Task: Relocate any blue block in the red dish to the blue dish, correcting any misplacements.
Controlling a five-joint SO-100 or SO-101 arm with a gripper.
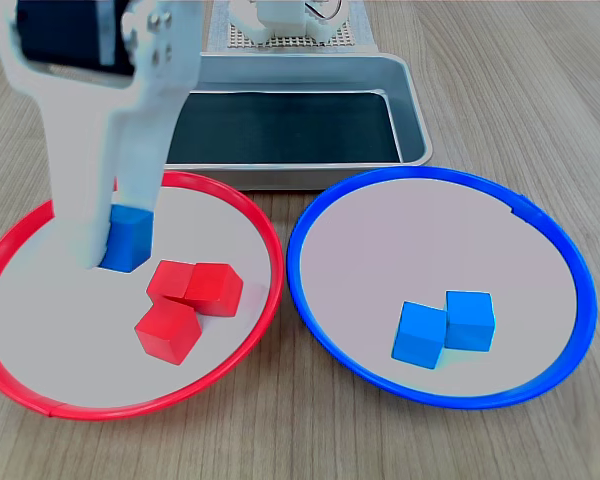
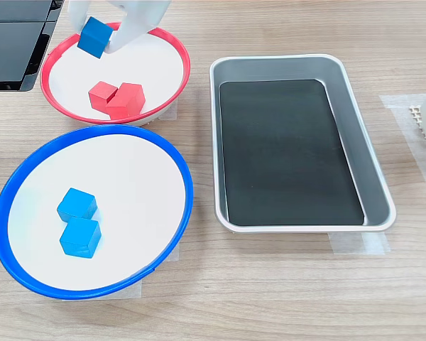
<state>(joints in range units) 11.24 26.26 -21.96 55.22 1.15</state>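
Jaws (image 1: 120,235) are closed on the blue block (image 1: 130,238), one white finger on each side of it. In the second exterior view the block (image 2: 96,37) sits tilted between the fingers and looks lifted clear of the dish floor; in the first exterior view I cannot tell whether it has left the surface.

It is over the far part of the red dish (image 1: 242,205) in the first exterior view, near the rim. Three red cubes (image 1: 188,303) lie clustered just beside it, toward the near side, apparently not touching it.

The blue dish (image 1: 310,215) sits to the right in the first exterior view, beside the red one, with two blue cubes (image 1: 445,327) touching each other near its middle. A metal tray (image 1: 412,105) stands on the desk (image 1: 280,430) beyond both dishes.

Risks, as I judge them: the tilt suggests an off-square grip, so the block could twist and slip out during the carry. A low path could clip either rim. A release right over the two cubes could knock them or leave the block stacked and unstable.
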